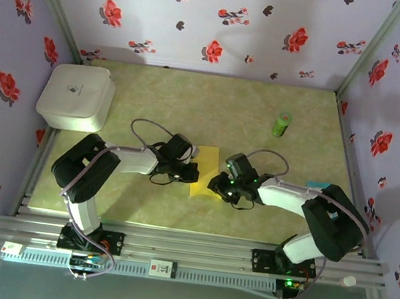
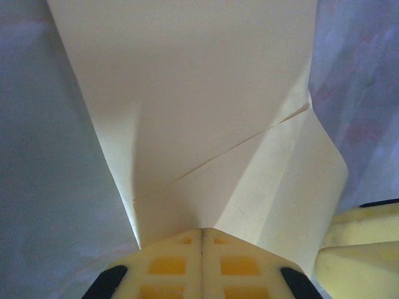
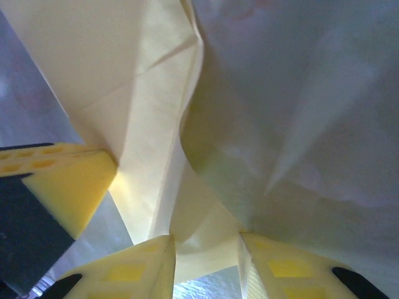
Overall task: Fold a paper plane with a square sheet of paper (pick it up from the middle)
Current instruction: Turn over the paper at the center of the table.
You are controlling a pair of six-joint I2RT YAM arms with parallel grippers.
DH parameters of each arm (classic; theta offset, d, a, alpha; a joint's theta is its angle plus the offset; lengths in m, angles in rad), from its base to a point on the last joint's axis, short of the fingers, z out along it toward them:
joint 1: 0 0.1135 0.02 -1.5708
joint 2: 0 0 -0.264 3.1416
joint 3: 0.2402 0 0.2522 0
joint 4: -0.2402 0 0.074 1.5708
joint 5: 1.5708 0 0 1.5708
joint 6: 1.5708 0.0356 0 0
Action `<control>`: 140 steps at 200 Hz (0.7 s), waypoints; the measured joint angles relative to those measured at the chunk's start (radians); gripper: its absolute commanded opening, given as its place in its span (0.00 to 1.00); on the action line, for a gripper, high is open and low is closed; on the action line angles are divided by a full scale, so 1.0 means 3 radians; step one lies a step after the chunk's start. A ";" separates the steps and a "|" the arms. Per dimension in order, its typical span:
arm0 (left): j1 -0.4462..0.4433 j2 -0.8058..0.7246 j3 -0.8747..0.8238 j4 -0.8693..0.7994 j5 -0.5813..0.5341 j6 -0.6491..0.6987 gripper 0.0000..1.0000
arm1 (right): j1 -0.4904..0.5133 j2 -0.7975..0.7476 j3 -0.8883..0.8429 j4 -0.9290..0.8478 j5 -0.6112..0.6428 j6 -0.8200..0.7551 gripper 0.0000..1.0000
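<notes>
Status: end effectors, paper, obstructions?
Left end effector shut on creased yellow paper. Right end effector open around paper's edge. Green cylinder well clear.

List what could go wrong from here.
1. The left gripper is shut on the thin bright yellow sheet of paper, but the right gripper has its jaws apart around it: the sheet could swing or slip.
2. A loose layer bulges between the right gripper's fingers; closing there may set a crooked crease.
3. The two grippers sit close together and could bump.
</notes>
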 measured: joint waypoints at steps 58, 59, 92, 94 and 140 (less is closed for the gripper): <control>0.0001 0.0001 -0.0003 0.0001 0.0001 0.0000 0.01 | -0.0041 0.0151 0.0163 0.0074 0.0070 -0.0004 0.37; 0.0001 0.0000 -0.0003 0.0001 0.0000 0.0000 0.01 | -0.0042 0.0156 0.0163 0.0078 0.0070 -0.0004 0.38; 0.0003 0.0000 -0.0003 0.0003 0.0001 0.0000 0.01 | -0.0142 0.0239 0.0165 0.0167 0.0072 -0.0005 0.38; 0.0003 0.0000 -0.0003 0.0003 0.0001 0.0000 0.01 | -0.0150 0.0244 0.0165 0.0178 0.0072 -0.0004 0.38; 0.0003 0.0000 -0.0003 0.0005 0.0005 -0.0001 0.01 | -0.0249 0.0308 0.0160 0.0420 0.0062 0.0000 0.37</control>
